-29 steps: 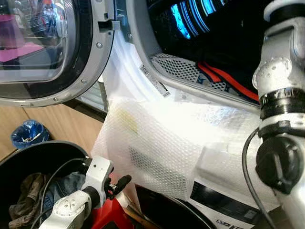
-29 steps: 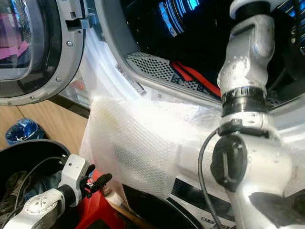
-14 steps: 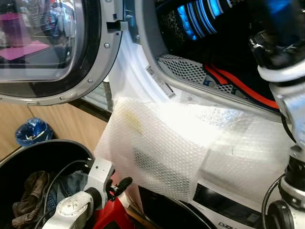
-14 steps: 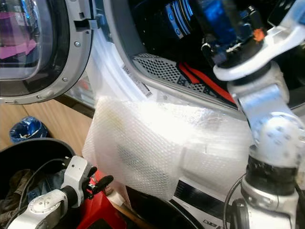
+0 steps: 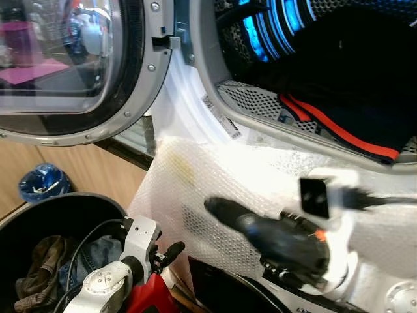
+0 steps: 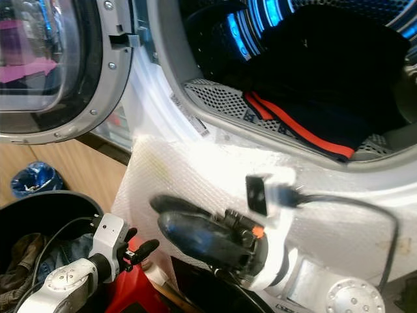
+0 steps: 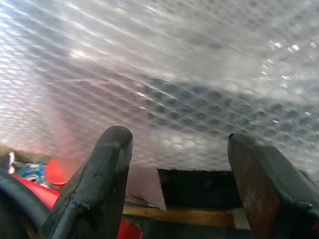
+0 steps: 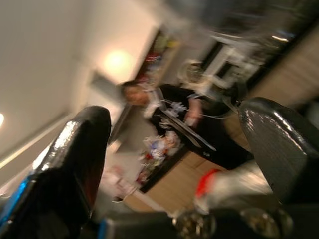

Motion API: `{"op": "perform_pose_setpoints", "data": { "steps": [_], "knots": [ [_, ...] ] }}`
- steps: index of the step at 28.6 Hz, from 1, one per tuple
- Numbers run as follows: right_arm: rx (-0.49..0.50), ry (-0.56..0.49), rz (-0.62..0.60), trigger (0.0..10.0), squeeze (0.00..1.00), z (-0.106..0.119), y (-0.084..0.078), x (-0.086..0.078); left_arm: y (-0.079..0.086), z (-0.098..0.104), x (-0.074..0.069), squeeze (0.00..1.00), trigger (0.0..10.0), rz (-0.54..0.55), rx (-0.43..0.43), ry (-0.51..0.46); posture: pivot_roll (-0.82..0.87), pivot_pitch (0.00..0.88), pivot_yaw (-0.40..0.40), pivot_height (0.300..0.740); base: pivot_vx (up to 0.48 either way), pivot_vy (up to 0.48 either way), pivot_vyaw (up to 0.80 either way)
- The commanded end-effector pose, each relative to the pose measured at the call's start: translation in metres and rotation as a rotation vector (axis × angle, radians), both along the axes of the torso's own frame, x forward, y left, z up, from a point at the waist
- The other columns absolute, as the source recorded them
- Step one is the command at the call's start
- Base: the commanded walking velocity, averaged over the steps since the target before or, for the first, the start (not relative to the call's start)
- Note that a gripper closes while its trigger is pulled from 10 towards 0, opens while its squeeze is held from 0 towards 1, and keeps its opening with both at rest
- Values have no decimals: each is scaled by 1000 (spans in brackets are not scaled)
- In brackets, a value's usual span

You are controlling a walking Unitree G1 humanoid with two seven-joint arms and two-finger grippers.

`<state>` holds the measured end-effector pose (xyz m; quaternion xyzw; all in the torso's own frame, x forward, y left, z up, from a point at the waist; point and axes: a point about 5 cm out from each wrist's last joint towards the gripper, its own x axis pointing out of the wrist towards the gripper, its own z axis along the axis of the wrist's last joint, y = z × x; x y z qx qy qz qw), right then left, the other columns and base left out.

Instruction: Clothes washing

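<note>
left wrist view, dimpled bubble wrap [image 7: 164, 74] (translucent)

Glare on bubble wrap [image 5: 215, 189]; R wrist view motion-blurred; drum [image 5: 339, 72] dark.

Left silver arm's black two-fingered gripper [image 7: 174, 184]: low, fingers spread, empty. Right silver arm's black two-fingered gripper [image 8: 174, 164]: blurred, pointing left, fingers apart, empty.

A home laundry corner, judging by the front-loading washing machine [image 5: 215, 111] with its round glass door [image 5: 71, 65] swung open, dark clothes [image 6: 326, 85] in the perforated drum, a black laundry basket [image 5: 39, 222] of garments beside it, and wood-plank flooring [image 5: 85, 173] behind.
</note>
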<state>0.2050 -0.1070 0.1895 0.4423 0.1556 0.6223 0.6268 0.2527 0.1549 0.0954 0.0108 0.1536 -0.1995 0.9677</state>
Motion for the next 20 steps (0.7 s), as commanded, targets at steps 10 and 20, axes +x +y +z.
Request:
{"op": "perform_pose_setpoints", "data": {
  "steps": [10,20],
  "knots": [
    [-749,278,-381,10000,0,-179,-48,1,14,48,-16,0,10000,84,34,-211,135,87,-89,740,0,0,0],
    [-1281,630,-804,10000,0,-270,-91,-32,-3,25,-25,0,10000,34,66,-157,224,36,-124,740,0,0,0]
  ]
}}
